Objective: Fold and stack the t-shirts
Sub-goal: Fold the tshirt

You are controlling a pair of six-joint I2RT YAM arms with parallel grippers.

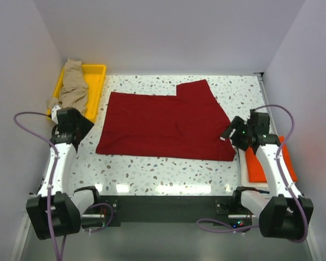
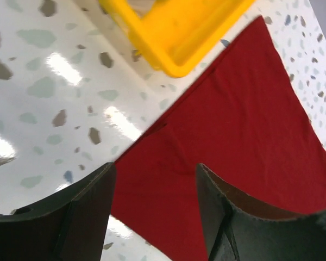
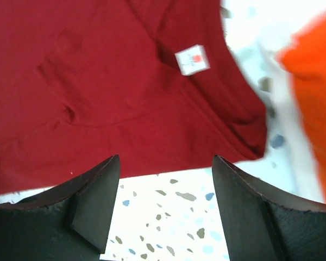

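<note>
The dark red t-shirt [image 1: 163, 124] lies flat in the middle of the table, partly folded, one sleeve sticking out at the back. It also shows in the left wrist view [image 2: 244, 130] and in the right wrist view [image 3: 114, 81], where its white neck label [image 3: 192, 60] shows. The tan-beige t-shirt [image 1: 74, 87] lies crumpled in the yellow tray [image 1: 95, 81]. The bright orange t-shirt [image 1: 263, 163] lies folded at the right on a white one [image 1: 244, 175]. My left gripper [image 1: 82, 126] is open and empty over the red shirt's left corner. My right gripper [image 1: 230, 132] is open and empty above its right edge.
The yellow tray stands at the back left corner; its corner shows in the left wrist view [image 2: 174, 49]. White walls close in the table on the left, back and right. Speckled tabletop [image 1: 168, 174] lies bare between the red shirt and the arm bases.
</note>
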